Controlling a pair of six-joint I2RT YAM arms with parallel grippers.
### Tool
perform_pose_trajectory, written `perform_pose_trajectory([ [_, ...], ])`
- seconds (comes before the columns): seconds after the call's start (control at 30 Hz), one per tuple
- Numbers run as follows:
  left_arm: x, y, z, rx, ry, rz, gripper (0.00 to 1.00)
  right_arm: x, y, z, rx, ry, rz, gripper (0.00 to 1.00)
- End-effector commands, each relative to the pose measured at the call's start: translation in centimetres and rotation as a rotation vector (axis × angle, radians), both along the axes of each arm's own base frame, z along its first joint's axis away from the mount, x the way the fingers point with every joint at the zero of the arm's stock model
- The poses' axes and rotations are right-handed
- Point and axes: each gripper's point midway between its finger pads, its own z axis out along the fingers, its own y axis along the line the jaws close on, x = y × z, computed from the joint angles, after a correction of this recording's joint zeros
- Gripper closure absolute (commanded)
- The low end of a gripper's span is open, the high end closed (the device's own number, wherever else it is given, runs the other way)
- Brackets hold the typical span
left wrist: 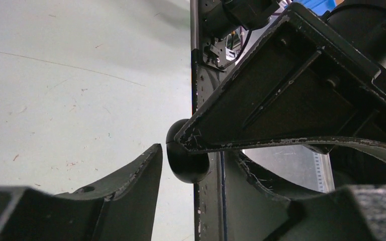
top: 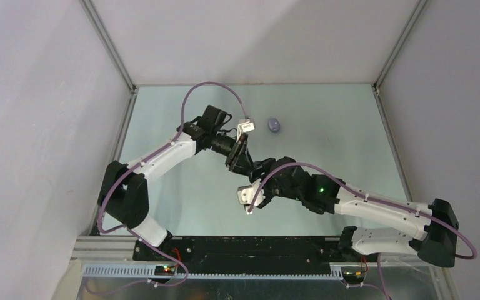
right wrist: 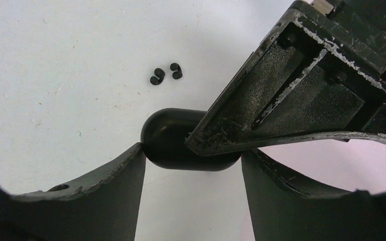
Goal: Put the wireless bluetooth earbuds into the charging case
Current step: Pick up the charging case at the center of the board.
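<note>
While the right hand (right wrist: 193, 153) is clamping the black charging case (right wrist: 181, 138) by its two rounded ends over the table (top: 350, 125), the left hand (left wrist: 198, 155) is reaching in from the opposite side. One of its fingers (right wrist: 281, 100) is lying across the top of the case. Its fingertips are sitting close on either side of the shell, but I cannot tell whether they are actually gripping it. No open lid is showing, and the step in hand is most likely passing the case from the right hand to the left, with nothing yet going in. One black earbud (right wrist: 157, 76) and a second black earbud (right wrist: 176, 71) are lying loose on the table just beyond the case, close together and clear of both hands. The next move is probably calling for a firm hold from the left hand while the right lets go, and the glossy, rounded shell is likely offering little purchase. A small pale purple lump (top: 275, 125) is resting alone farther back; what it is I cannot tell. Pale green and finely scratched, the table is sitting inside plain white walls (top: 37, 125) with metal posts (top: 109, 44) running up from the far corners.
</note>
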Motion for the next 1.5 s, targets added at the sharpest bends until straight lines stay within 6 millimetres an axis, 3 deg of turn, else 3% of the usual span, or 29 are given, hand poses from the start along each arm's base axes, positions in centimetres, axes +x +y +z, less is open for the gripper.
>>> perform_pose_trajectory([
  [0.0, -0.2, -0.8, 1.5, -0.041, -0.028, -0.030, 0.48, 0.5, 0.7, 1.0, 0.047, -0.033, -0.029, 0.46],
  [0.4, -0.2, -1.0, 0.7, -0.008, -0.033, -0.042, 0.56, 1.3, 0.1, 2.1, 0.077, -0.061, -0.064, 0.45],
  [0.63, -0.1, -1.2, 0.9, -0.013, -0.031, -0.045, 0.86, 1.4, -0.2, 2.1, 0.083, -0.064, -0.064, 0.41],
  [0.77, 0.0, -1.2, 1.1, -0.010, -0.042, -0.039, 0.95, 1.7, -0.3, 2.2, 0.097, -0.065, -0.084, 0.30],
  [0.87, 0.2, -1.1, 1.9, -0.008, -0.069, -0.036, 0.97, 2.0, -0.5, 2.5, 0.126, -0.045, -0.104, 0.11],
  [0.97, 0.4, -0.8, 2.8, -0.004, -0.130, -0.043, 0.99, 2.1, -1.1, 4.2, 0.195, 0.020, -0.121, 0.01],
  [1.13, 1.1, 0.0, 6.0, -0.016, -0.232, -0.012, 1.00, 0.7, -1.6, 7.7, 0.329, 0.315, -0.097, 0.01],
  [1.3, 2.7, 0.9, 9.2, -0.052, -0.377, 0.072, 1.00, 0.8, -3.0, 11.9, 0.488, 0.522, -0.108, 0.01],
  [1.4, 3.3, 1.5, 11.5, -0.113, -0.425, 0.150, 1.00, 0.1, -2.6, 14.4, 0.578, 0.657, -0.017, 0.01],
  [1.43, 3.6, 1.4, 13.1, -0.164, -0.449, 0.181, 1.00, 0.6, -3.1, 14.9, 0.622, 0.716, -0.040, 0.01],
  [1.47, 3.7, 1.7, 13.1, -0.177, -0.433, 0.197, 1.00, 0.3, -2.8, 15.6, 0.644, 0.758, 0.020, 0.02],
])
